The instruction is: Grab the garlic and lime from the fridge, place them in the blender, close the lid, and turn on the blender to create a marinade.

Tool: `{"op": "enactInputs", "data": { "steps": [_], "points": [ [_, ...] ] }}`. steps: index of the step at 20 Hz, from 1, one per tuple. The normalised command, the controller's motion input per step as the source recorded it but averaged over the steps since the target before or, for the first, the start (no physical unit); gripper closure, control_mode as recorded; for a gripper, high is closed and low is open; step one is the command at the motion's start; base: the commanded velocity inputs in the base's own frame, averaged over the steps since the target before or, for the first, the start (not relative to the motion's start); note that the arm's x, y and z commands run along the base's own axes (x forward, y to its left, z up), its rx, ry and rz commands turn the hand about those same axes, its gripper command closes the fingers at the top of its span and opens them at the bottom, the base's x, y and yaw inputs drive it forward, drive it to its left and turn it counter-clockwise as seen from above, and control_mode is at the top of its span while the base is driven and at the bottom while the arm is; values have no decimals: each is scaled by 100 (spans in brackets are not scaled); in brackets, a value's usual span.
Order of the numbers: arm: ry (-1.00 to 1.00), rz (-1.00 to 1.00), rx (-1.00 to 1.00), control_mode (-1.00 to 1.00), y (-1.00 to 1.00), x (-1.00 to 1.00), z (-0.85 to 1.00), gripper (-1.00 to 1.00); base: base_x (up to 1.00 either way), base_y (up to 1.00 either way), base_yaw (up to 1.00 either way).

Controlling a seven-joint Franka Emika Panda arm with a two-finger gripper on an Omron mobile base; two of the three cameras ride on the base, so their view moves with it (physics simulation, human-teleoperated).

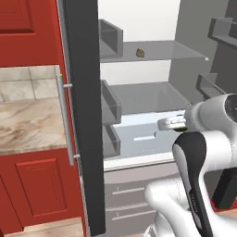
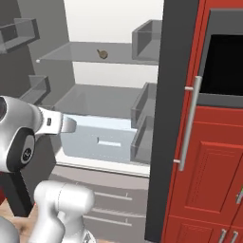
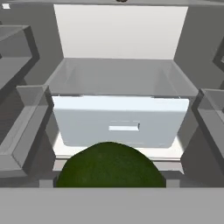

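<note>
While my fingers stand wide around the round dark-green lime (image 3: 110,165), which fills the gap close under my hand, the grip holds it. A bump on the pale bluish drawer (image 3: 120,121) beyond could knock it loose. Farther back, a small brown lump, probably garlic (image 1: 140,53), sits on the upper glass shelf (image 1: 157,51) of the open grey fridge (image 2: 85,97).

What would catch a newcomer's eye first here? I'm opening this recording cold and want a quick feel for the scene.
The open fridge dominates, its dark door edge upright between red cabinets, with a pale bluish drawer low inside. In the hand view a dark green lime bulges large at the bottom, right at the gripper. A small brownish lump, likely the garlic, sits alone on the upper glass shelf.
</note>
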Motion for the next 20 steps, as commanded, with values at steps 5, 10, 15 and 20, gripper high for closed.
{"op": "enactInputs", "data": {
  "steps": [5,10,15,20],
  "points": [
    [0,0,0,100,0,0,0,100,-100,0,-20],
    [0,0,0,100,0,0,0,100,-71,-6,-68],
    [0,0,0,100,0,0,0,100,-8,-30,-81],
    [0,0,0,100,0,0,0,100,36,-51,-66]
  ]
}}
